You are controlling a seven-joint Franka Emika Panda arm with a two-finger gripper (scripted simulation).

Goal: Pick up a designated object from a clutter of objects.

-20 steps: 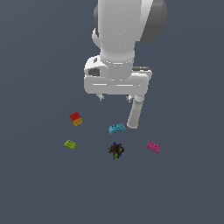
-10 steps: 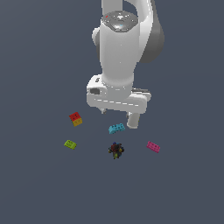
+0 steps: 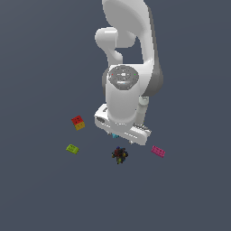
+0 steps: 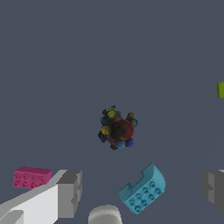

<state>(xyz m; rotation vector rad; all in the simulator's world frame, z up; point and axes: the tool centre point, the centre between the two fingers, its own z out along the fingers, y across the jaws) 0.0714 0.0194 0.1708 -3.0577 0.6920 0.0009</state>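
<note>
the gripper (image 4: 140,192) hangs open above the floor (image 3: 40,189), its fingers apart, near the dark clump (image 4: 117,128) and cyan brick (image 4: 143,189).

Franka Panda arm (image 3: 128,54): glossy white, rounded link shells with grey shading at the joint seams. A circular light-grey cap (image 3: 124,76) with concentric rings and small dark marks tops the wrist link. Below it, a flat white rectangular hand block carries the claw (image 4: 142,190). In the wrist view, its fingers (image 4: 70,192) appear as blocky grey pads on a white body.
</note>
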